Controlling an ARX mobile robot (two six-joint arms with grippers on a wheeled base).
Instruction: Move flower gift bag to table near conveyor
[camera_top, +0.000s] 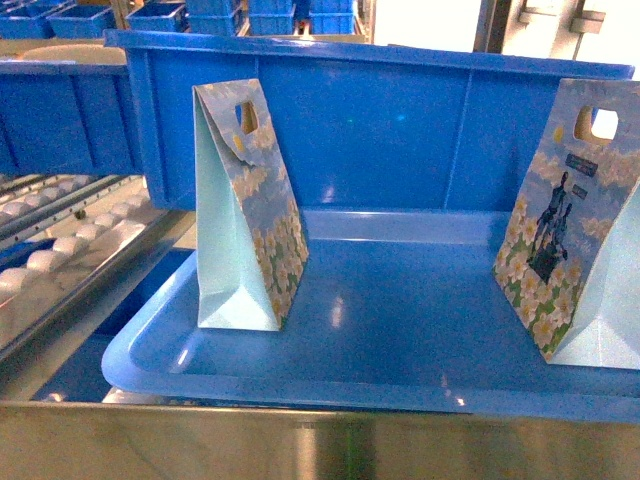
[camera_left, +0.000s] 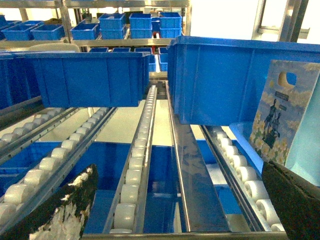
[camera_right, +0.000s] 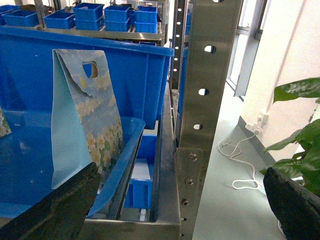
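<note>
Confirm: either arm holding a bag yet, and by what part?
Nothing held. Both grippers' jaws stand open and empty; both flower gift bags stand untouched on the blue tray.

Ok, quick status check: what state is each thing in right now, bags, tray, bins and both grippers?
Left flower-print paper gift bag: upright on the tray, top folded shut.
Right flower-print paper gift bag with dark figures: upright, tilted slightly, ungripped.
Shallow blue plastic tray: level, holding both bags.
Large blue plastic bin: standing behind the bags.
White-roller conveyor tracks: bare near the front.
Left gripper: open, holding nothing.
Right gripper: open, holding nothing.
</note>
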